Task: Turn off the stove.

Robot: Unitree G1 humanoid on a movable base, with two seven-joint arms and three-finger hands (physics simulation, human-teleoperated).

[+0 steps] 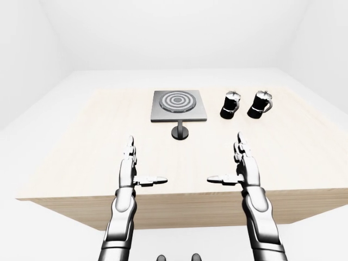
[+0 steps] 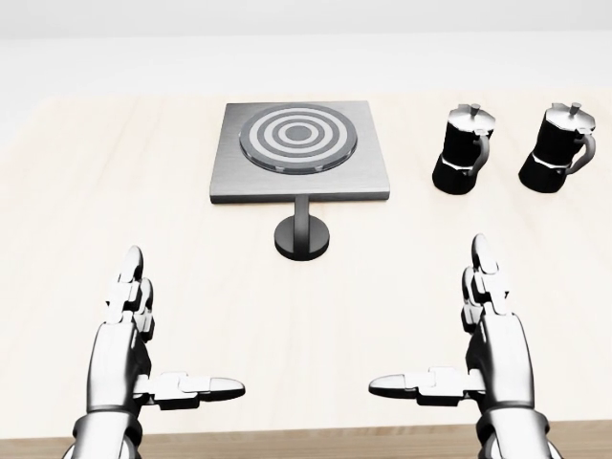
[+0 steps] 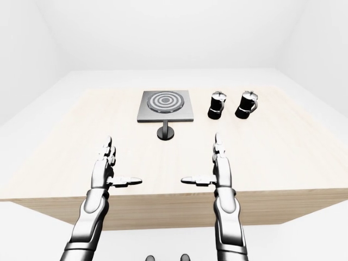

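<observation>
A pale wooden counter (image 2: 76, 191) fills the head view, with white walls and floor around it in the eye views. The stove (image 2: 300, 153), a flat grey square plate with a ringed burner of light and dark circles, lies toward the top of the head view, a little left of centre. Its knob (image 2: 302, 237), a dark round disc on a short stem, sits on the counter just below the stove's lower edge, joined to it by the stem. To the right of the stove, apart from it, stand two black moka pots with silver lids: the left pot (image 2: 465, 149) and the right pot (image 2: 557, 147), side by side near the top right, each upright with its handle on the right. At the bottom of the head view both hands hover over the near part of the counter, well apart from the knob and from each other. The left hand (image 2: 129, 349) has its fingers spread, two pointing up the view and the thumb pointing right, holding nothing. The right hand (image 2: 492, 349) mirrors it, fingers apart, thumb pointing left, also holding nothing. The knob lies between the two hands and above them in the view.
</observation>
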